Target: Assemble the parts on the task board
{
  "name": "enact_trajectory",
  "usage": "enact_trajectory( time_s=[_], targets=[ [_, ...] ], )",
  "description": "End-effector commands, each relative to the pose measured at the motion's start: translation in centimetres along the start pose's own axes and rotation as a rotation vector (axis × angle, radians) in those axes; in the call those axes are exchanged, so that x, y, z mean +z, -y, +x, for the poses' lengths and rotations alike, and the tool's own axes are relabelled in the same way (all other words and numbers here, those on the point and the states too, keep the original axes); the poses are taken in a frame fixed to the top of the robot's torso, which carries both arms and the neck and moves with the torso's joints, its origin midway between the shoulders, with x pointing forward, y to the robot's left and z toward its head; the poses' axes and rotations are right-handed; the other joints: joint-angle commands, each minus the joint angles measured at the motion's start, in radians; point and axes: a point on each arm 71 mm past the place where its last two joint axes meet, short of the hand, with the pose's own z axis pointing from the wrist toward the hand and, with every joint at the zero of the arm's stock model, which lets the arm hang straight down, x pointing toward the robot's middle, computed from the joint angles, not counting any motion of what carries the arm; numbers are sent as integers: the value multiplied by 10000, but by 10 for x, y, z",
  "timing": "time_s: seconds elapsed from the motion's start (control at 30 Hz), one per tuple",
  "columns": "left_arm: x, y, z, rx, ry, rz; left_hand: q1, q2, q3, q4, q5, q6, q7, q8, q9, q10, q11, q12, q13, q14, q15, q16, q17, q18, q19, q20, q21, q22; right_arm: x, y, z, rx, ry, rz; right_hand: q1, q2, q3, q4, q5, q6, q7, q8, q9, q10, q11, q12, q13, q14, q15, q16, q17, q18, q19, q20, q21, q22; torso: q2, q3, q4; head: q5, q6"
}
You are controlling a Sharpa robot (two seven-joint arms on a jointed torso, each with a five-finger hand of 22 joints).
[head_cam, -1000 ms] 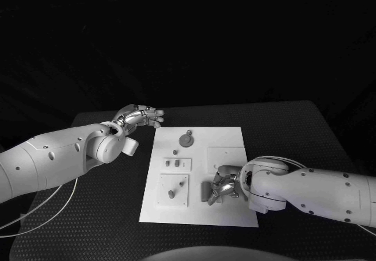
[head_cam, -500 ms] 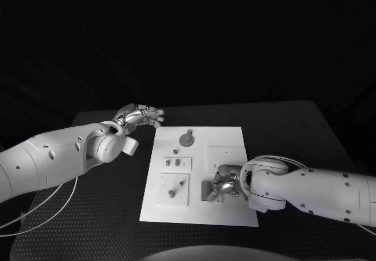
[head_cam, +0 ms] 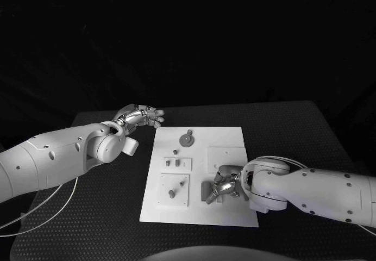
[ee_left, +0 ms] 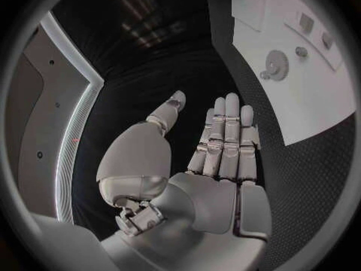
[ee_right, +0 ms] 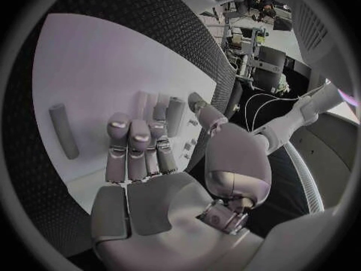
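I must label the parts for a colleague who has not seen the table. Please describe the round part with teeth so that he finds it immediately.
Find the white task board in the middle of the black table. At its far end, nearest the left robot hand, lies the gear. It is the only round, toothed part; the others are small blocks or bars.

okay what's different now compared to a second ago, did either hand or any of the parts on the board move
Almost nothing. The right hand shifted its fingers very slightly over the near part of the task board, first drawing in, then back; it stays low over the parts there, and I cannot tell if it holds one. The left hand stayed open beyond the board's far left corner. The gear-shaped part did not move.
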Motion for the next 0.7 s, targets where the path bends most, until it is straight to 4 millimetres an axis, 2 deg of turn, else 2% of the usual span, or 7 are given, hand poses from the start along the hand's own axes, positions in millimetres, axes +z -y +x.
enact_trajectory(
  time_s=[0.03,0.13,0.23,0.47,0.7],
  targets=[
    [0,1,1,-54,-137,55,-107,-8,-18,65,24,1,49,-20,-12,-33,34,-54,-14,-12,85,-48,11,36,-13,66,-38,11,-1,4,-1,228,58,48,-120,-67,-211,8,-38,-50,62,-33,9,-65,49,-37,22,-39,56,-67,21,443,-47,48,15,-29,-1,4,-1,11,17],
    [1,1,1,-57,-150,30,-108,-10,-17,66,23,2,48,-20,-12,-34,34,-55,-14,-12,85,-49,12,36,-14,66,-39,12,-1,3,-3,5,329,-68,-285,-116,-438,22,-37,-79,65,-44,10,-89,50,-45,40,-55,53,-74,42,443,-68,36,5,-52,-1,2,-3,-8,32],
    [1,1,0,-16,-140,34,-106,-17,-17,64,20,5,46,-18,-12,-48,40,-63,-17,-19,87,-58,15,36,-16,66,-43,15,-3,3,-6,27,443,-83,-407,-30,-786,-100,-12,-100,56,-48,21,-121,42,-50,68,-77,42,-79,76,443,-104,-8,3,-75,-5,-3,-3,-31,55],
    [1,1,-1,-8,-124,30,-108,-24,-16,66,18,7,45,-17,-12,-59,45,-70,-20,-28,91,-70,21,35,-20,69,-51,21,-9,5,-15,-29,583,-37,-389,56,-865,-143,-22,-92,50,-42,27,-117,35,-48,80,-73,36,-82,90,443,-103,-32,6,-91,0,-6,-2,-44,81],
    [0,0,-4,15,-60,4,-109,-26,-14,68,18,7,45,-16,-13,-63,47,-72,-21,-30,92,-75,25,35,-22,70,-55,25,-29,10,-41,699,587,42,-296,177,-912,-209,-19,-79,43,-37,33,-106,28,-48,92,-64,29,-87,106,443,-97,-56,17,-109,0,2,-3,-47,71]
  ],
)
